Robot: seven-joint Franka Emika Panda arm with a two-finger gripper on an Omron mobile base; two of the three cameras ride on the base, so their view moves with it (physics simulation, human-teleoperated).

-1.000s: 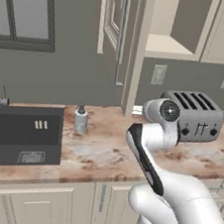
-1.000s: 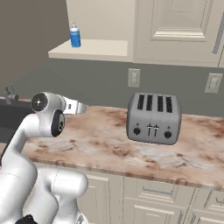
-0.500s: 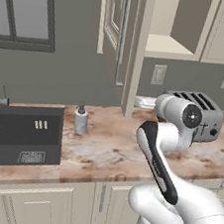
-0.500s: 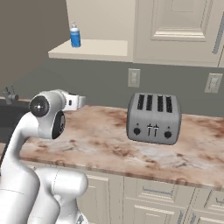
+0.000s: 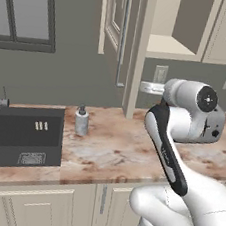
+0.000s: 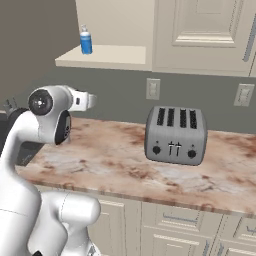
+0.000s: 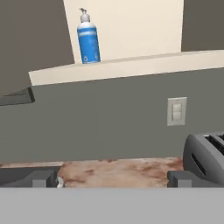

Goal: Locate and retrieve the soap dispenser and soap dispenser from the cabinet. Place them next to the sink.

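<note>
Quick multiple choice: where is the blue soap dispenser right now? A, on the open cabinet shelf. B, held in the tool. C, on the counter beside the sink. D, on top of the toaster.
A: the blue soap dispenser stands upright on the beige cabinet shelf, above the counter; the bottle beside the sink is the grey soap dispenser.

Open shelf front (image 7: 131,65) — blue bottle (image 7: 89,40) stands unblocked.
</note>
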